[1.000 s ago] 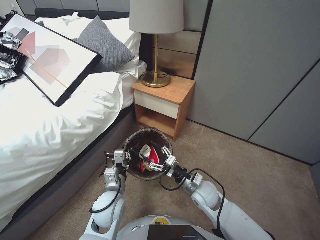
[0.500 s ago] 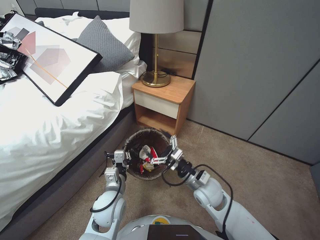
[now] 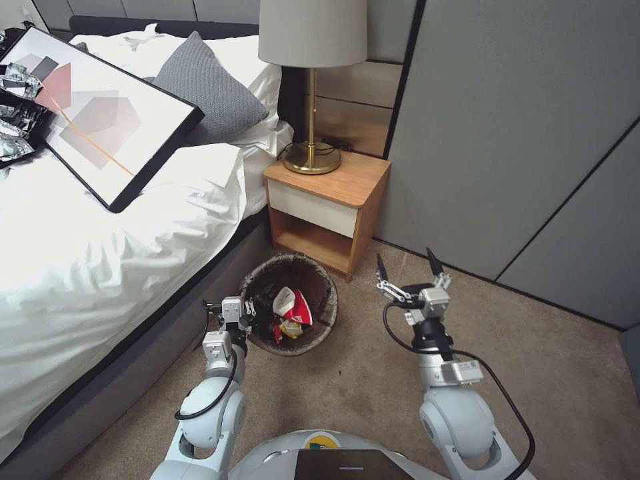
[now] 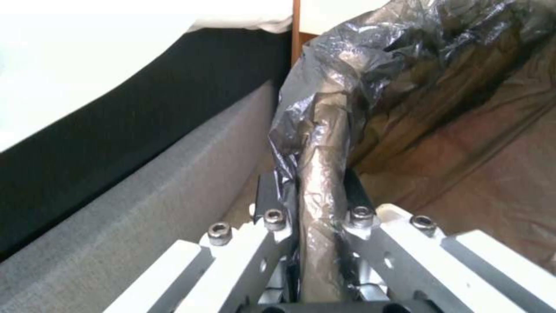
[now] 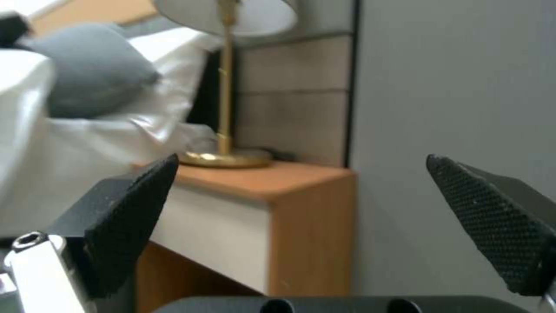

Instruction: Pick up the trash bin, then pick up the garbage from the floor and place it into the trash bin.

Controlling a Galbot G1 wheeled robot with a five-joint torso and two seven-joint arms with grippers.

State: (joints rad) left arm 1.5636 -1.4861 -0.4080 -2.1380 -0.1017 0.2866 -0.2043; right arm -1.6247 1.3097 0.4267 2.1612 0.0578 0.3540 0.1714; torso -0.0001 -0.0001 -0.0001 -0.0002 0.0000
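Trash bin (image 3: 313, 333) lower wall hidden by own rim; garbage (image 3: 291, 310) inside partly shadowed; lamp (image 3: 312, 40) shade top cropped.

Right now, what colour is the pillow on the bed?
Grey. The pillow leans on the white bedding, clearest in the head view.

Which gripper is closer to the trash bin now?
Left. The left gripper is shut on the trash bin rim. The right gripper hangs open, apart from it, toward the wall.

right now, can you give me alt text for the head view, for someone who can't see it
The left gripper clamps the rim of a small round bag-lined trash bin holding red-and-white snack wrappers, on beige carpet beside a white bed. The right gripper hangs open beside the bin.
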